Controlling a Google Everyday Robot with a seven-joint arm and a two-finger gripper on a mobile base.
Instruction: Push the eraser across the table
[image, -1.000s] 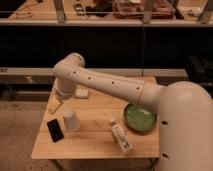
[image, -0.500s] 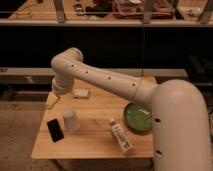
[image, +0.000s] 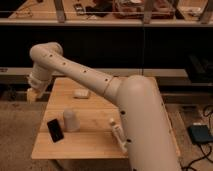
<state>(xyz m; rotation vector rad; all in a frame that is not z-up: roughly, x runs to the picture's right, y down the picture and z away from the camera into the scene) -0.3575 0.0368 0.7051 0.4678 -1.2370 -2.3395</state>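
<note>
The gripper (image: 33, 94) hangs just off the left edge of the table (image: 92, 131), near its far left corner; whether it is spread or closed cannot be made out. The eraser (image: 55, 130) lies flat near the front left corner, just beside the white cup (image: 70, 120) and apart from the gripper. This is likely a staging spot for dropping behind the eraser to push. The arm (image: 85, 75) sweeps in from the right, bends high, and its wrist points down.

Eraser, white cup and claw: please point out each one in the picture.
eraser (image: 55, 130), camera view, middle of its black top face.
white cup (image: 70, 120), camera view, middle of its side wall.
claw (image: 33, 95), camera view, its tip, beside the left edge of the table (image: 92, 117).
</note>
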